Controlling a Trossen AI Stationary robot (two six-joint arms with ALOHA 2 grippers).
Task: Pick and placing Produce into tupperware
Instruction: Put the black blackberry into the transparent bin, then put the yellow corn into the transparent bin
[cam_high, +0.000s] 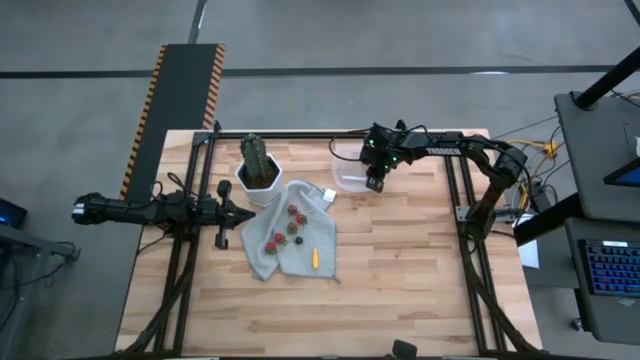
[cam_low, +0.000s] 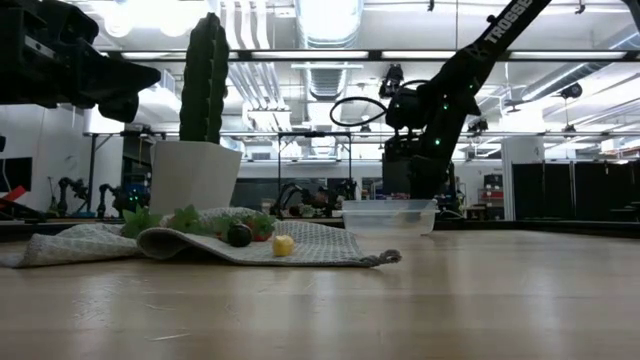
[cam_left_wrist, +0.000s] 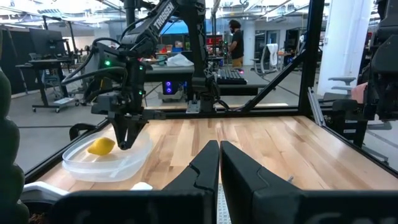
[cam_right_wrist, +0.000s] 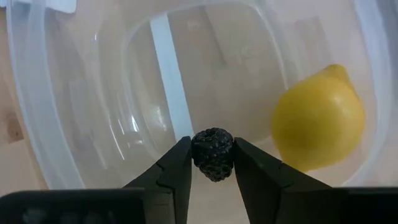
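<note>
The clear tupperware (cam_high: 346, 178) (cam_right_wrist: 43, 137) stands near the table's far edge with the yellow lemon (cam_right_wrist: 317, 123) (cam_left_wrist: 101, 147) lying in it. My right gripper (cam_high: 375, 183) (cam_right_wrist: 212, 163) hangs over it, opening to let go of a dark berry (cam_right_wrist: 212, 153). Red berries (cam_high: 293, 212), a dark berry (cam_low: 239, 235) and a yellow-orange piece (cam_high: 314, 259) lie on a grey cloth (cam_high: 295, 245). My left gripper (cam_high: 243, 213) (cam_left_wrist: 219, 163) waits, shut, at the cloth's left edge. My right gripper still has the dark berry by its two sides (cam_right_wrist: 198, 155) between the free ends of its fingers (cam_right_wrist: 177, 163). It comes from above, pointing down into the tupperware. The berry is lifted clear, above the container's floor and beside the lemon.
A green cactus in a white pot (cam_high: 258, 168) stands at the cloth's far left corner, close to my left gripper. Black frame rails (cam_high: 330, 134) run along the table's far edge and sides. Bare wood (cam_high: 400, 270) lies to the right of and nearer than the cloth.
</note>
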